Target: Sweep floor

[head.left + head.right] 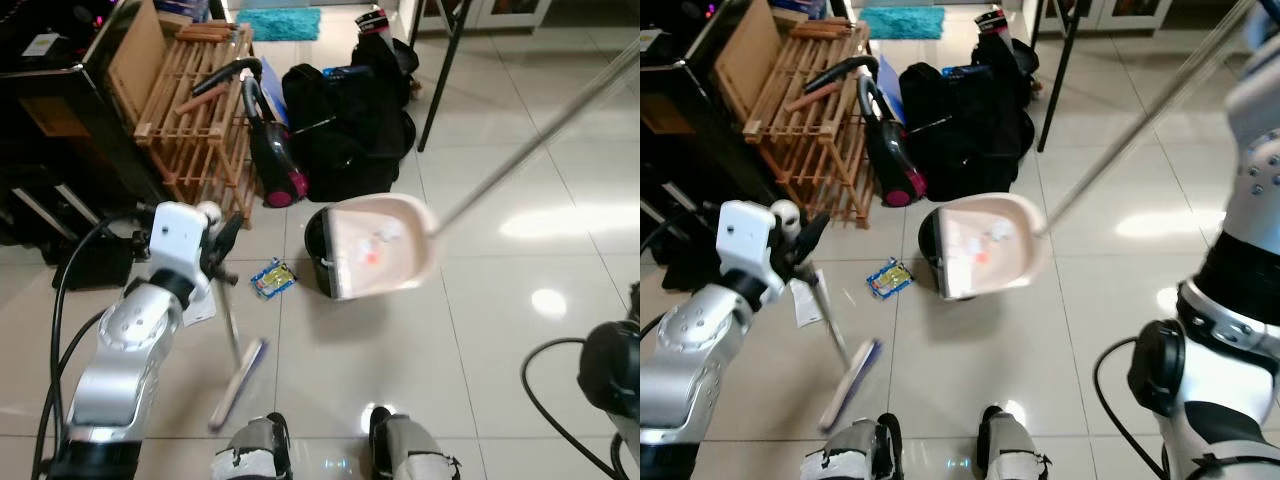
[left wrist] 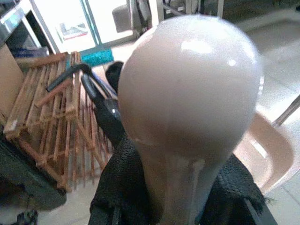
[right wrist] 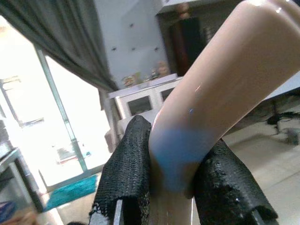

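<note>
My left gripper is shut on the top of a short broom, whose pink knob bulges out between the padded fingers. The broom's thin shaft slants down to its head, which is just in front of my feet. A pink dustpan holds a few scraps and hangs tilted over a black bin. Its long silver handle runs up to the right. My right gripper is shut on that handle's pink grip. A blue and yellow wrapper lies on the tiles left of the bin.
A wooden rack leans at the back left, with a handheld vacuum and black bags beside it. A dark table leg stands to the right of them, and a teal rug lies further off. A white paper is near my left arm. A black cable loops at my right.
</note>
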Controlling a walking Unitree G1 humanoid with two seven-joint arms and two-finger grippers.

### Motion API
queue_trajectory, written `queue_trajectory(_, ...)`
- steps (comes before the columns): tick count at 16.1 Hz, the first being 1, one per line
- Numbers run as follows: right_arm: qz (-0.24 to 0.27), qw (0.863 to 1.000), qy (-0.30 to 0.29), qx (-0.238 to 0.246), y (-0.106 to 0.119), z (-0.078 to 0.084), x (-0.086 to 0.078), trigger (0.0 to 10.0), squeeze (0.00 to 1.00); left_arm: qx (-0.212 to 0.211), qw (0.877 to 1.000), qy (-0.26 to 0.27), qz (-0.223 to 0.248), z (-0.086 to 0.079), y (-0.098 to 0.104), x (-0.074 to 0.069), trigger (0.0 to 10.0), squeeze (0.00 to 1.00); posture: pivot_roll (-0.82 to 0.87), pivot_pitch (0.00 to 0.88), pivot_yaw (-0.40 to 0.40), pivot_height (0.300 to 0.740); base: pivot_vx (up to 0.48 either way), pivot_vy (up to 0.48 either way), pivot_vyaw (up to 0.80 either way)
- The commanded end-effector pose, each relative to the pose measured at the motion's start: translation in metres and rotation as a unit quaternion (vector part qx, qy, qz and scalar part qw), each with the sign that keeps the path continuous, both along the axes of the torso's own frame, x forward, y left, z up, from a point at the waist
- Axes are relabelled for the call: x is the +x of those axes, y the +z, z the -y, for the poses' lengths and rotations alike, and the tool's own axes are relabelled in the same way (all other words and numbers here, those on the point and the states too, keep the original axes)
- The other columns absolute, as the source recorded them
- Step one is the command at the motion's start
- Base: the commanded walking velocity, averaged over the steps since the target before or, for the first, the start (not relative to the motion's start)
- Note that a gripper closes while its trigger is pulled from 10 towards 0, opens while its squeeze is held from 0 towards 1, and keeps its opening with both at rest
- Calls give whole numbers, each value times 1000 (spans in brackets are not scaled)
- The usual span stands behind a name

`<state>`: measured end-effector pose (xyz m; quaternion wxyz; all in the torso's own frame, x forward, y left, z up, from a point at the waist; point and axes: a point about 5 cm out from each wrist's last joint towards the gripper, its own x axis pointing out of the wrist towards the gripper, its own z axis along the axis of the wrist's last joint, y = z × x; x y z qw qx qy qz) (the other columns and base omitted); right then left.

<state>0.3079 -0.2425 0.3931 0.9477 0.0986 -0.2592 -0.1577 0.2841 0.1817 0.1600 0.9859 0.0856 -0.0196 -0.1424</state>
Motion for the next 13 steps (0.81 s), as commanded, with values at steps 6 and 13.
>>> queue_trajectory(6, 28, 999, 19, 4, 11, -12, 0, 10000, 0, 2, 1000, 2, 18, 0, 3, 2, 10000, 0, -55, 118, 33, 740, 401, 0, 0)
queue_trajectory(13, 29, 999, 2, 21, 2, -10, -2, 10000, 0, 0, 1000, -8, 15, 2, 2, 3, 10000, 0, -49, 104, 40, 740, 412, 0, 0)
